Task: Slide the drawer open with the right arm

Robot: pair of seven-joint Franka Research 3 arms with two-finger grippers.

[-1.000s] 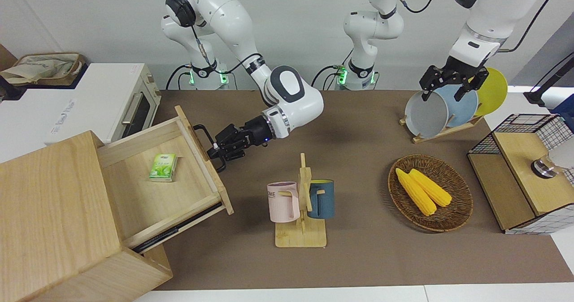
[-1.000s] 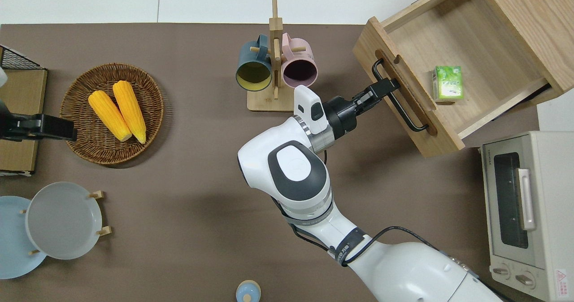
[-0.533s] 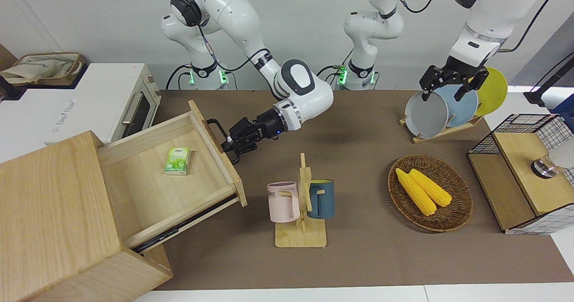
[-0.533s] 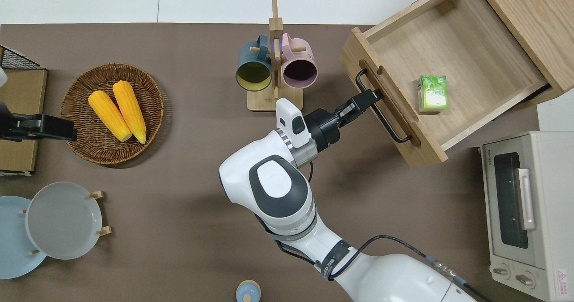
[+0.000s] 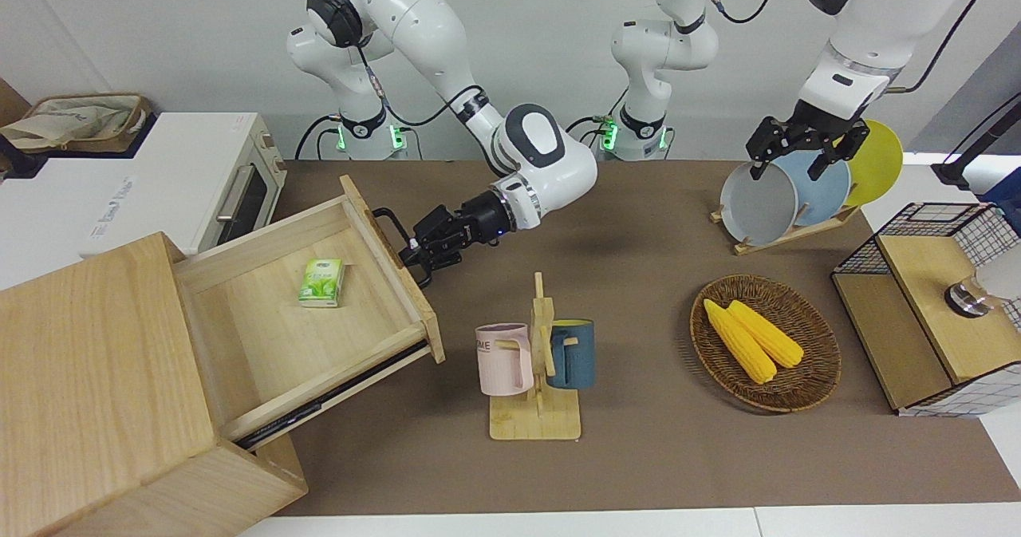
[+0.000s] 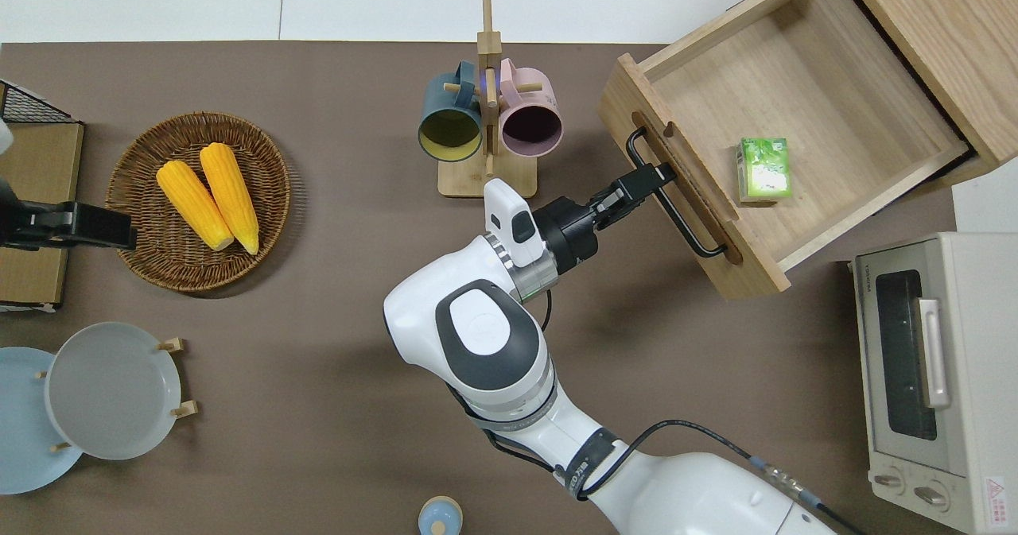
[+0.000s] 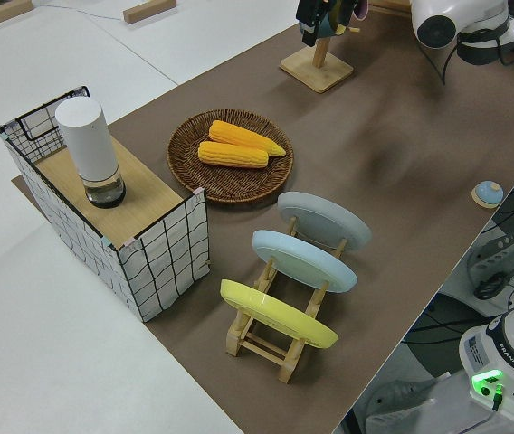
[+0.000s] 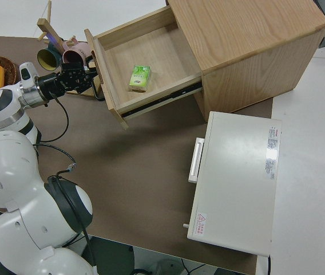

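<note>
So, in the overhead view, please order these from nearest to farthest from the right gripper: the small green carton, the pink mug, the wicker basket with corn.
Measured from the right gripper, shut on the drawer's black bar handle:
1. Small green carton, inside the open light-wood drawer.
2. Pink mug, hanging on the wooden mug rack, toward the table's middle.
3. Wicker basket with corn, toward the left arm's end.

My arm is white with dark grey caps, and my claw is black, like the bar handle it grips. The drawer is pale wood with a faint grain; the carton in it is green and white. Beside the drawer, the oven is cream-white. The table is matte brown. Toward my other arm from the drawer hang a pink mug and a dark blue mug, and yellow corn lies in a brown woven basket.
</note>
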